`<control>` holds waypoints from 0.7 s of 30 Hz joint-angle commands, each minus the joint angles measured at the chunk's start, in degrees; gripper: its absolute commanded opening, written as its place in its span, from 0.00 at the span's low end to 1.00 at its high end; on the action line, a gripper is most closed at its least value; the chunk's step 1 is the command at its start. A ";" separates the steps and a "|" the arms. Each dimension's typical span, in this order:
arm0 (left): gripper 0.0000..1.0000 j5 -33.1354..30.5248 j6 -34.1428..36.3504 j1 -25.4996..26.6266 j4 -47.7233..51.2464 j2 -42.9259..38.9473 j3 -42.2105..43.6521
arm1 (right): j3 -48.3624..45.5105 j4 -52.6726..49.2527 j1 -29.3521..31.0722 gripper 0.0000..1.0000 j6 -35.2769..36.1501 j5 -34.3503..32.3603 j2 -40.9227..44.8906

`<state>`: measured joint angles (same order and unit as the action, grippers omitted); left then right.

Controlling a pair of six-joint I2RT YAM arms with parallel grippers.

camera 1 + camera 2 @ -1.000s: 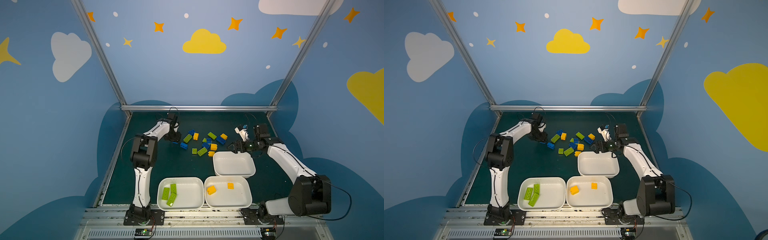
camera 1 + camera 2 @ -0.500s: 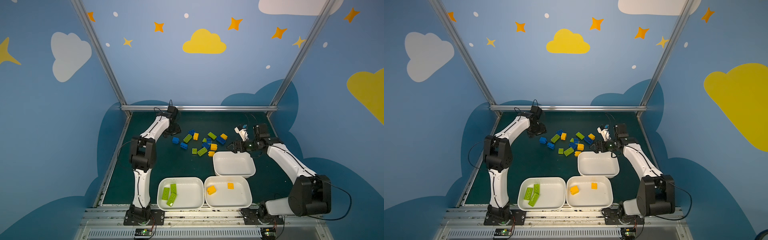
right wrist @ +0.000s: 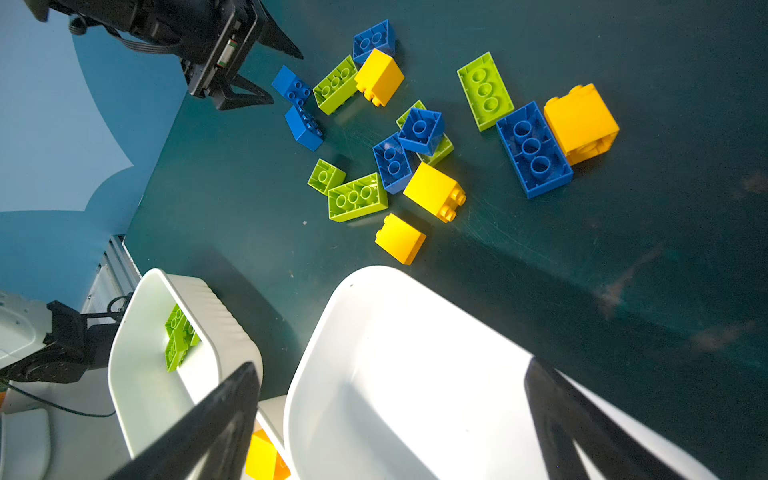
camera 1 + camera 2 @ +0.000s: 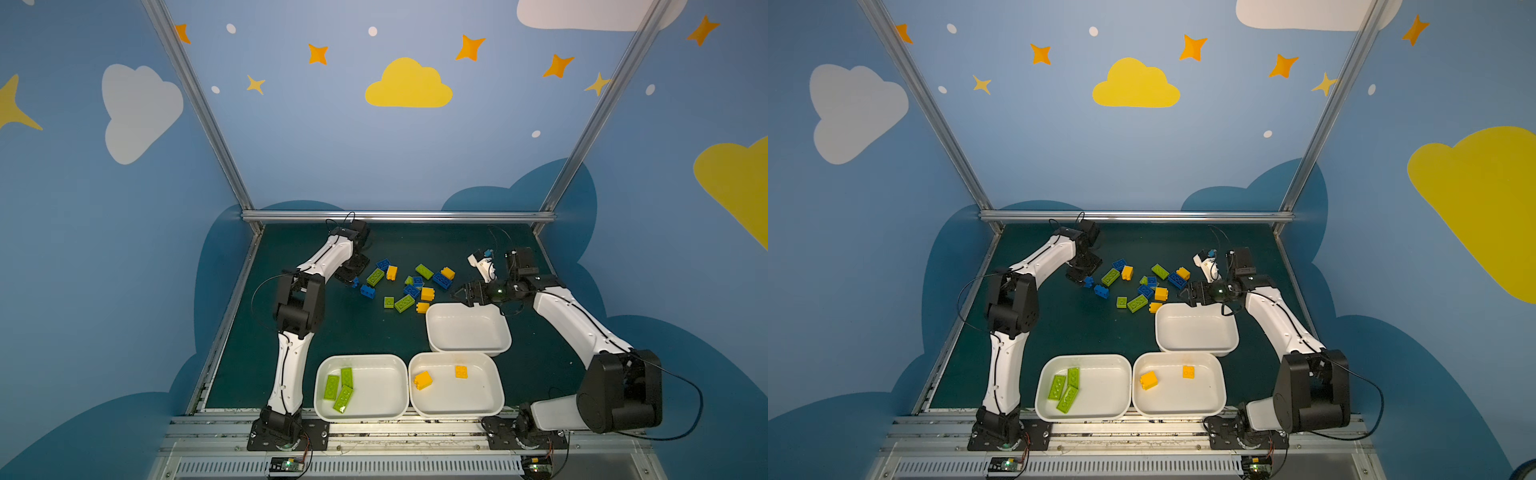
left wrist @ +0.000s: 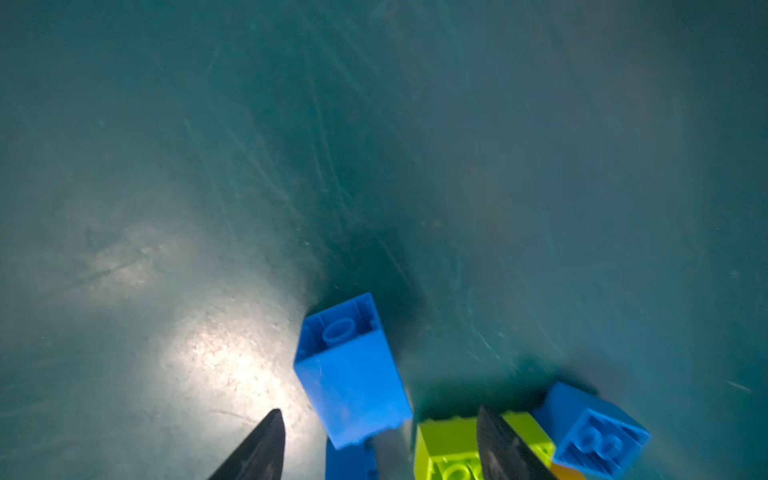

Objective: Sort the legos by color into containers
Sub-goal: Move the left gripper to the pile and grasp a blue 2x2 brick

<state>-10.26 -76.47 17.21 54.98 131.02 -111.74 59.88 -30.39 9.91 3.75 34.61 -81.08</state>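
Loose legos (image 4: pixel 409 282) in green, blue and yellow lie in a cluster on the dark green mat, seen in both top views (image 4: pixel 1142 286). My left gripper (image 4: pixel 351 278) is open at the cluster's left end. A small blue brick (image 5: pixel 353 374) lies on its side just ahead of the fingertips, not gripped, with a green brick (image 5: pixel 449 444) behind one finger. My right gripper (image 4: pixel 463 293) hangs open and holds nothing at the far edge of the empty container (image 4: pixel 467 328). One near container (image 4: pixel 386 390) holds three green bricks. Its neighbour (image 4: pixel 457 399) holds two yellow ones.
An aluminium bar (image 4: pixel 395 216) and blue walls close the back and sides of the mat. The arm bases stand on a metal rail (image 4: pixel 374 432) along the front. The three containers sit close together at front centre and right.
My left gripper drew back toward the rear wall, then came forward and down to the blue bricks at the cluster's left end. The right arm has not moved.
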 commanded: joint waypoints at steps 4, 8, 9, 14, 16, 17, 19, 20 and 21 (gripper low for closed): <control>0.63 -0.92 -1.22 -0.73 -0.44 1.90 0.48 | -0.45 0.13 0.11 0.98 -0.06 0.19 0.55; 0.52 -0.91 0.57 -1.27 -1.81 3.03 0.30 | -0.46 -0.05 0.06 0.98 -0.10 0.14 0.56; 0.49 -0.52 0.74 -1.38 -2.04 3.17 0.38 | -0.48 -0.11 0.03 0.98 -0.06 0.18 0.66; 0.31 0.00 3.33 -1.57 -2.38 2.38 0.21 | -0.05 -0.33 -0.06 0.98 -0.01 0.00 0.65; 0.30 -0.04 5.09 -1.72 -2.54 1.34 0.12 | 0.28 -0.36 -0.15 0.98 -0.07 0.15 0.61; 0.30 -0.17 6.62 -1.83 -2.40 0.73 -0.07 | 0.48 -0.39 -0.22 0.98 -0.06 0.31 0.66; 0.30 -0.27 10.80 -1.74 -1.60 -0.63 -0.94 | 1.00 -0.60 -0.40 0.99 0.09 1.24 0.75; 0.30 0.37 13.19 -1.61 -1.19 -1.53 -1.11 | 1.36 -0.95 -0.49 0.99 0.12 1.86 0.90; 0.30 1.54 15.26 -1.52 -1.00 -2.44 -0.98 | 1.62 -1.12 -0.78 0.99 0.12 2.30 1.07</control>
<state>-9.87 -68.34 15.70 52.38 132.70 -111.55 59.79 -30.52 9.67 3.68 35.14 -81.08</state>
